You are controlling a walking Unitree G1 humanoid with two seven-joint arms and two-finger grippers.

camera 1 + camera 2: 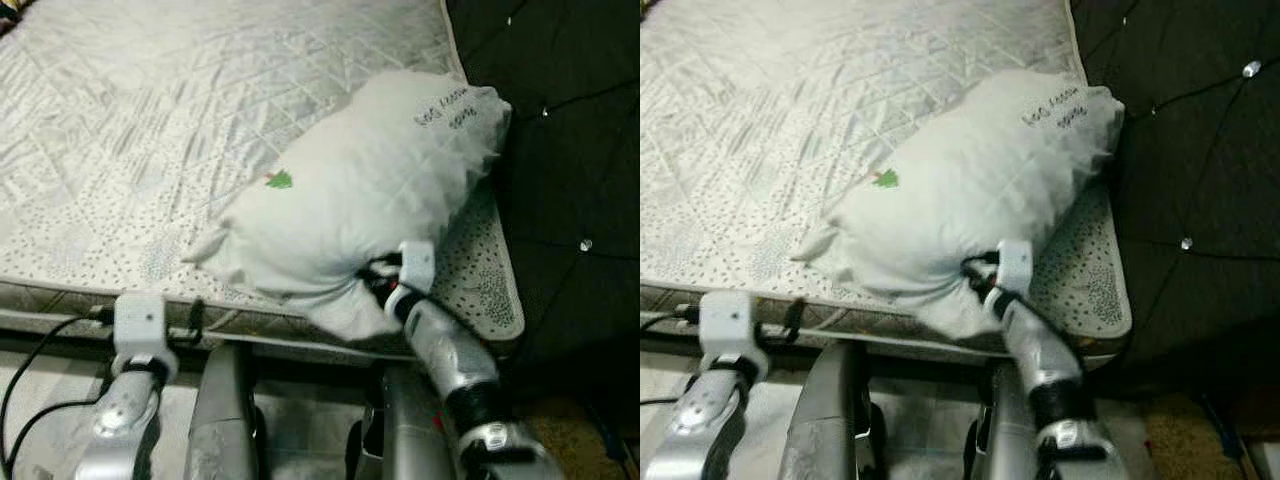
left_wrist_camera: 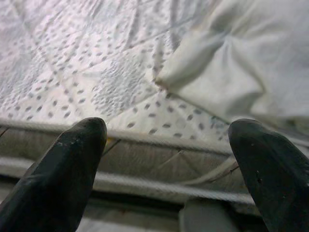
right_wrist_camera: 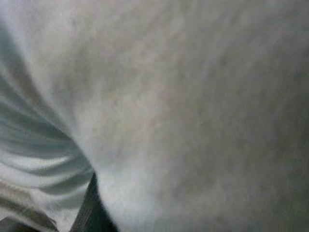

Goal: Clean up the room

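A white pillow [image 1: 350, 190] with a small green tree mark and dark handwriting lies on the quilted mattress [image 1: 130, 130], near its front right corner. My right gripper [image 1: 378, 278] is pushed into the pillow's near end, shut on bunched fabric. In the right wrist view the pillow cloth [image 3: 193, 96] is pressed close against the camera, with one dark finger [image 3: 94, 212] showing beside the folds. My left gripper [image 2: 169, 129] hovers open at the mattress's front edge, left of the pillow's corner [image 2: 169, 77], holding nothing.
A black tufted panel [image 1: 570, 150] stands right of the mattress. A black cable [image 1: 30, 370] loops beside my left arm below the bed's edge. Most of the mattress behind and left of the pillow is bare.
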